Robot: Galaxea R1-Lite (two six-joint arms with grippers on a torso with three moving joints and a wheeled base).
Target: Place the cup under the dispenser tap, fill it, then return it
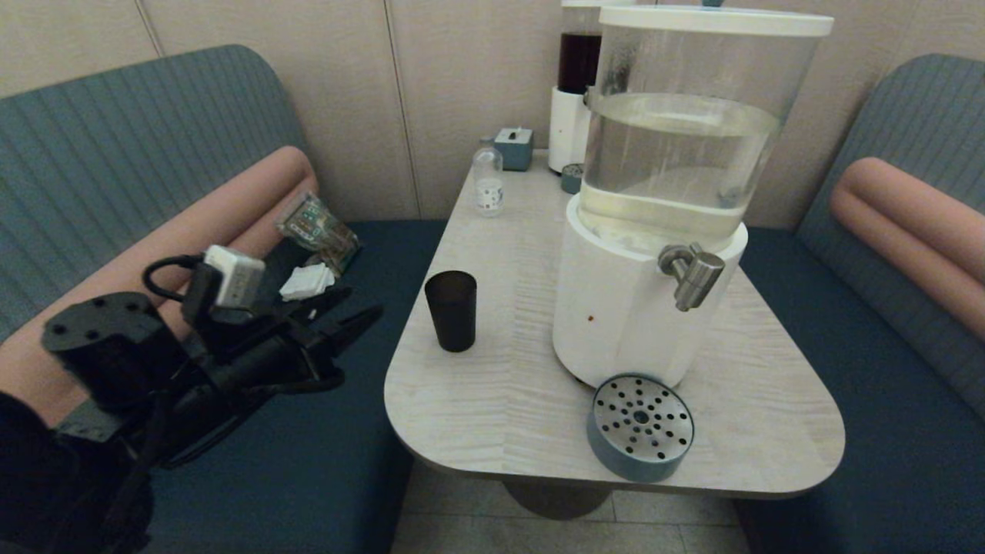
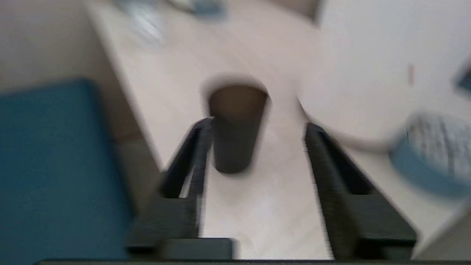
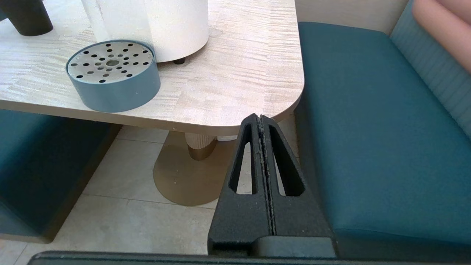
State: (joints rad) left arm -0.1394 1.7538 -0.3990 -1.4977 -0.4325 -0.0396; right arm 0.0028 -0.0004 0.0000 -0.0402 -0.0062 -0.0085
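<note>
Cup (image 1: 451, 310): upright on table (image 1: 508, 385), left of dispenser tap (image 1: 692, 275), unfilled; drip tray (image 1: 640, 425) sits off the tap's line. Left gripper (image 1: 350, 314): fingers spread, short of your cup, evidently lined up for grasp; right gripper (image 3: 262, 119): parked below table edge, fingers pressed together.

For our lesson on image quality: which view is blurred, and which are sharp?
Left wrist view: smeared throughout, the cup and open left end effector soft-edged. Head view: crisp, dim. Right wrist view: sharp, table grain clear.
</note>
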